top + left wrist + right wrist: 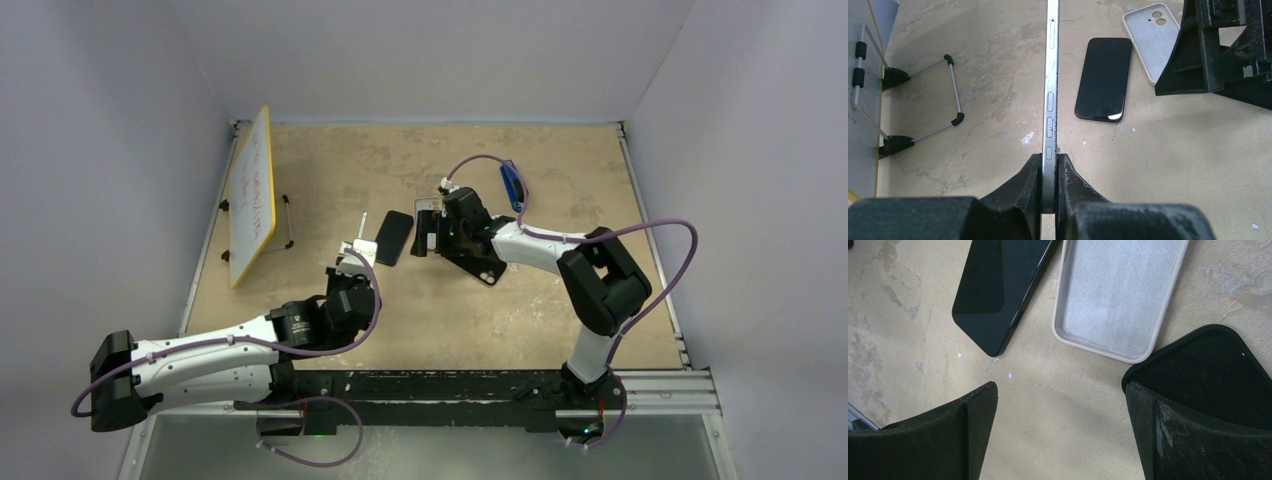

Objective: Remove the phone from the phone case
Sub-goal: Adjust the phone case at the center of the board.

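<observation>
Phone case (1120,295) is lying empty on the counter (898,350) beside a black phone (998,290); left pincer (1049,162) is clenching a silver-edged phone (1051,75) (edge-on), right pincer (1060,390) is hanging released, extraction looking done.

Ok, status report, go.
Left gripper shut on silver phone, held on edge. Right gripper open near empty case. Black phone flat beside it. No obstruction seen.

The left gripper (362,250) pinches a thin silver-edged phone (361,226), stood on its edge over the mottled tan tabletop (330,160). Just right of it a black rectangular phone (393,237) lies flat on that tabletop, with the right gripper (424,228) close beside it. A white board with red writing (252,195) leans on its stand at the left side.
</observation>
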Action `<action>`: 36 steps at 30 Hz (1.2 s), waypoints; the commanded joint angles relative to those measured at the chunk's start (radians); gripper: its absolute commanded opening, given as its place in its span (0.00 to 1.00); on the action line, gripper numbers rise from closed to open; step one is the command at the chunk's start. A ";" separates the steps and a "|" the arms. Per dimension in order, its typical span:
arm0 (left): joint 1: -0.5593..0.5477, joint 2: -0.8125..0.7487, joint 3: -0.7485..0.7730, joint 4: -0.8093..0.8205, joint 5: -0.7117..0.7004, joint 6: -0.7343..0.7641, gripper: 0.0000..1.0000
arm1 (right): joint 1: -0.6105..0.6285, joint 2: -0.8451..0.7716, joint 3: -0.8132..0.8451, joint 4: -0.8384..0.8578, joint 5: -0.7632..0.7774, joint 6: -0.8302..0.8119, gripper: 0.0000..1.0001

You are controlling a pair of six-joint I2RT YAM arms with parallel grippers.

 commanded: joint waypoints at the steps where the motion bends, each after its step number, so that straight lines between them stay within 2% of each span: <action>1: 0.004 -0.020 0.006 0.063 -0.026 -0.004 0.00 | 0.006 -0.018 0.006 -0.022 0.033 -0.014 0.99; 7: 0.005 -0.024 0.004 0.066 -0.026 -0.003 0.00 | 0.006 -0.006 0.009 -0.033 0.073 -0.035 0.99; 11: 0.004 -0.022 0.003 0.066 -0.026 -0.003 0.00 | 0.019 0.026 0.021 -0.033 0.012 -0.058 0.99; 20: 0.004 -0.028 0.003 0.066 -0.028 -0.001 0.00 | 0.141 0.044 0.058 -0.202 -0.081 -0.151 0.99; 25: 0.004 -0.027 0.003 0.067 -0.025 -0.001 0.00 | 0.199 -0.022 0.018 -0.302 -0.082 -0.178 0.99; 29: 0.004 -0.027 0.003 0.068 -0.026 0.000 0.00 | 0.206 -0.126 -0.053 -0.318 -0.065 -0.166 0.99; 36: 0.004 -0.023 0.005 0.071 -0.028 0.004 0.00 | 0.200 -0.311 -0.139 -0.362 0.073 -0.096 0.99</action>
